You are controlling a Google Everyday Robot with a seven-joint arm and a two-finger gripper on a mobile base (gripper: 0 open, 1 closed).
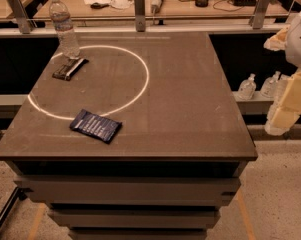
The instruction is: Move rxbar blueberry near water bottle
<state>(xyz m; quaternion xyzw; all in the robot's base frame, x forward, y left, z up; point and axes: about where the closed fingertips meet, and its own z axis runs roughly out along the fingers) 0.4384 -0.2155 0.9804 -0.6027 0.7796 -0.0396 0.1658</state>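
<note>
The rxbar blueberry (95, 125), a flat dark navy wrapper with pale print, lies on the dark table (190, 109) near its front left. The water bottle (64, 26), clear with a white cap, stands upright at the table's far left corner. The bar and the bottle are well apart. My gripper (287, 104) hangs at the right edge of the view, off the table's right side and far from both things. It holds nothing that I can see.
A narrow black bar with white edges (70, 68) lies just in front of the water bottle. A bright ring of light (146, 79) marks the table's left half. Small nozzle bottles (247, 86) stand on a low shelf at the right. A cluttered desk (190, 6) runs behind.
</note>
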